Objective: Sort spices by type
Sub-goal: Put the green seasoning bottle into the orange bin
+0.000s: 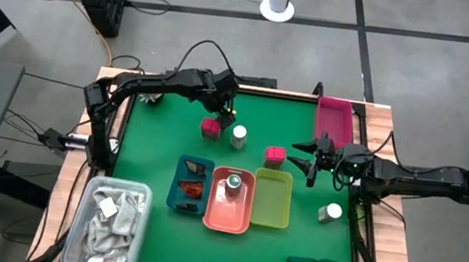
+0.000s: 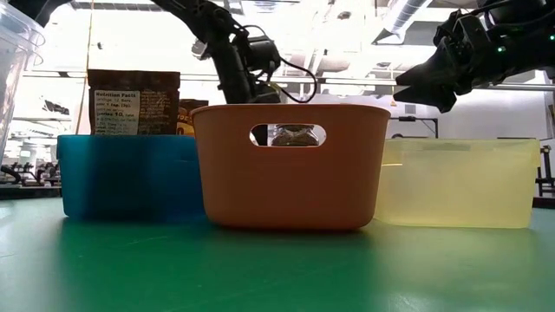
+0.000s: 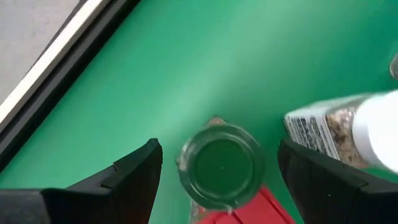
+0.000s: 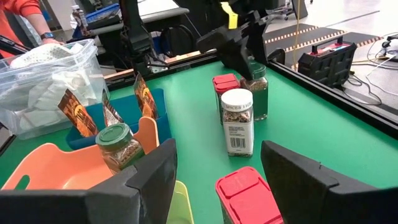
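High view shows the desk from above. Nearest, at six o'clock, sit a blue tray with dark packets, an orange tray holding a green-lidded jar, and a yellow-green tray. At four o'clock a white-lidded jar stands upright. Centre right, the right end effector hangs released beside a pink box. Farther, around twelve o'clock, the left end effector hangs released over another green-lidded jar, next to a second pink box and an upright white-lidded jar.
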You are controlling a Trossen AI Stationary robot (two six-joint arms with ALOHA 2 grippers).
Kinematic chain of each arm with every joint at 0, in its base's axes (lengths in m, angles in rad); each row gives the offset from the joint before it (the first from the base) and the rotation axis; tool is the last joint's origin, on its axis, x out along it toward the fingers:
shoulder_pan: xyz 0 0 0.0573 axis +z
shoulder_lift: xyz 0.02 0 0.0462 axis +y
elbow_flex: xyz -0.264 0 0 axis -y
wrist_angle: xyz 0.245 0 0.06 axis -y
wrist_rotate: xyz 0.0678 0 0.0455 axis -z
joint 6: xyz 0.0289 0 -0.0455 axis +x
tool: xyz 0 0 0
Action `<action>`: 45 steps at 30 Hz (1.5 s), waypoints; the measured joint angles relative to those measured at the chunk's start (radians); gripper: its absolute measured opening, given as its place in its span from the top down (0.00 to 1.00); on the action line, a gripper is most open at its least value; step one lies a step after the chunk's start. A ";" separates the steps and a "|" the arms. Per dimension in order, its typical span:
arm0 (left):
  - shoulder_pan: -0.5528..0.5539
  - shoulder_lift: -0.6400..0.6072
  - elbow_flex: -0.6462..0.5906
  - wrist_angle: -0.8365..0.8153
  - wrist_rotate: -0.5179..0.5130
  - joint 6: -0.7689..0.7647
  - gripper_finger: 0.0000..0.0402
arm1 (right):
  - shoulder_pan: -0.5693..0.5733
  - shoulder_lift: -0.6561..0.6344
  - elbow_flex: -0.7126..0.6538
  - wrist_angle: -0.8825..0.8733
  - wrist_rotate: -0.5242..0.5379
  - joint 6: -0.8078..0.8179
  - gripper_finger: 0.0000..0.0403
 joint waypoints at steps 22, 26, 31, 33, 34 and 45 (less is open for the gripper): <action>-0.014 0.000 -0.084 0.080 -0.018 0.099 0.25 | 0.000 0.000 0.000 0.019 0.000 0.000 0.35; -0.014 0.000 -0.084 0.084 -0.045 0.106 0.26 | 0.000 0.000 0.000 0.022 0.000 0.000 0.35; -0.014 0.000 -0.084 0.092 -0.056 0.130 0.35 | 0.000 0.000 0.000 0.022 -0.001 0.000 0.35; -0.014 0.000 -0.084 0.094 -0.056 0.147 0.42 | 0.000 0.000 0.000 0.022 -0.001 0.000 0.35; -0.014 0.000 -0.084 0.101 -0.051 0.153 0.45 | 0.000 0.000 0.000 0.022 -0.001 0.000 0.35; -0.014 -0.002 -0.083 0.103 -0.019 0.208 0.51 | 0.000 0.000 0.000 0.021 -0.001 0.000 0.35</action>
